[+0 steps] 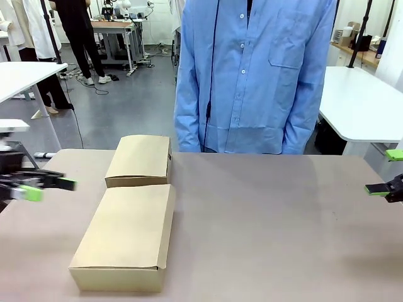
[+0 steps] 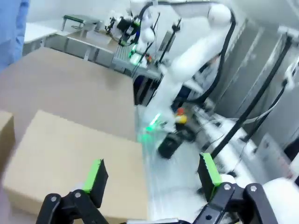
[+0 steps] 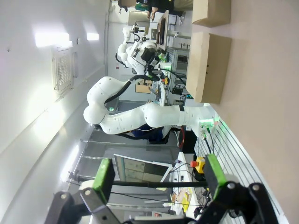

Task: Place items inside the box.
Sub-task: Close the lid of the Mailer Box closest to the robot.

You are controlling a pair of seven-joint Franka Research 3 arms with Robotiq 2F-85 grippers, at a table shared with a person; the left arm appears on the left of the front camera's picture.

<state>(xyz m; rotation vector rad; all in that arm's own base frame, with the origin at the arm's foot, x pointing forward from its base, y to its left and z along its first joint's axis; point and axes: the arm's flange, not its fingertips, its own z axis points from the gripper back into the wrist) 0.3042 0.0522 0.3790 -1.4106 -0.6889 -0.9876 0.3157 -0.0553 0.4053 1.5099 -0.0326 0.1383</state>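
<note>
Two closed cardboard boxes: large box [image 1: 126, 238] at table's 8 o'clock, small box [image 1: 140, 160] just behind at 10. Left gripper [image 1: 39, 187] at 9, right gripper [image 1: 385, 172] at 3; both spread, empty. No items visible. Risk: lids shut, so insertion blocked; wide-apart arms may swing into the person.

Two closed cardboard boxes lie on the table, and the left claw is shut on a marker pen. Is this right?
Not quite. The two boxes, the near one and the far one, are closed on the table, but the left claw is open and holds nothing; the left wrist view shows its green pads wide apart.
</note>
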